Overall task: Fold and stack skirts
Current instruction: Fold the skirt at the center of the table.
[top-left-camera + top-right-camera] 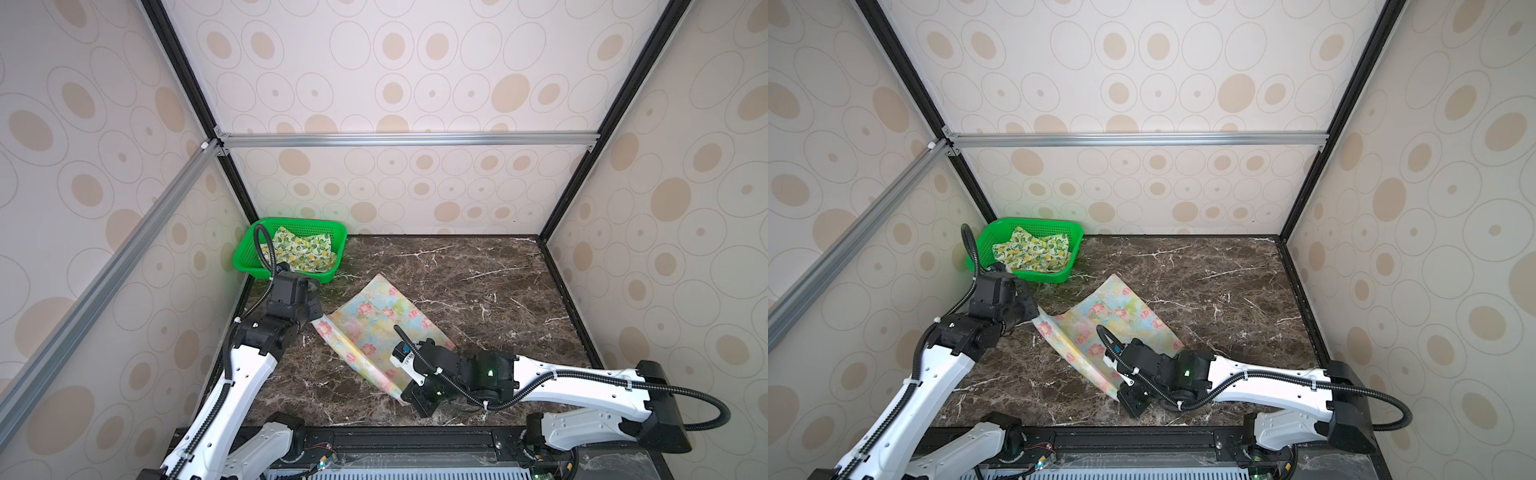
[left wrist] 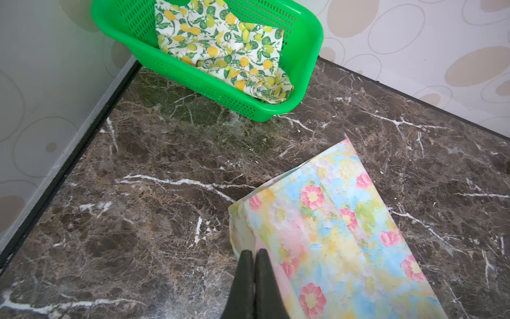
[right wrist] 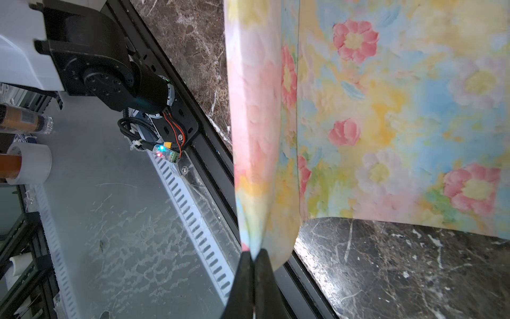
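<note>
Where the left end effector [image 2: 254, 252] clamps, a floral skirt [image 2: 331, 221] corner sits pinched.

The basket [image 1: 244, 257] stands on the table [image 1: 478, 282] in its far left corner, with the lemon skirt [image 1: 305, 249] inside it. The flowered skirt [image 1: 374, 316] lies before and to the right of the basket, near the table's middle. The left claw [image 2: 255, 252] grips its left corner and the right claw [image 3: 255, 252] its front corner.
</note>
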{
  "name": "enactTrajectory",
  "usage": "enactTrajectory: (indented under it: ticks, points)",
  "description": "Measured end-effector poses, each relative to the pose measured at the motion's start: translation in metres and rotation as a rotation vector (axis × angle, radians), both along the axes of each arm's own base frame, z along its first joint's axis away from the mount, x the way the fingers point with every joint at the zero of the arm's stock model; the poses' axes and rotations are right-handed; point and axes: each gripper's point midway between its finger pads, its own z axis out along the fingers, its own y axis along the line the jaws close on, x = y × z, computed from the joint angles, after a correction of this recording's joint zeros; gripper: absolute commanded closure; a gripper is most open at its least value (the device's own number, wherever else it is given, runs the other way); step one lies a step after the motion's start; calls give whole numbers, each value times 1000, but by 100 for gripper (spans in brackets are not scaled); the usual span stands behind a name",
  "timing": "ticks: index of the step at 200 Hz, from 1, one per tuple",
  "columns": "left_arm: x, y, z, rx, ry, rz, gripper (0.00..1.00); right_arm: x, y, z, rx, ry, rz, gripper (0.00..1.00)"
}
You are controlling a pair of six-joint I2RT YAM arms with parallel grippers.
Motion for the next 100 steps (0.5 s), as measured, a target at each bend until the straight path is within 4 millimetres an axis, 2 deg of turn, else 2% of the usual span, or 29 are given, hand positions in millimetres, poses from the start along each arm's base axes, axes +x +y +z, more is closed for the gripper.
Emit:
enactTrajectory:
  ticks: [12,29,48,78,100]
  points:
    - [12,-6,-8,-9,18,-13,100,11,-4,4,17,11,-36,100]
    - [29,-19,-22,-14,50,-40,100,37,-15,9,44,30,-121,100]
    - [52,-35,-32,-15,70,-69,100,61,-30,5,56,56,-207,100]
    - [85,-64,-31,-24,49,-117,100,81,-49,-6,39,97,-287,100]
    - [104,-78,-27,-35,12,-134,100,91,-59,-10,21,104,-329,100]
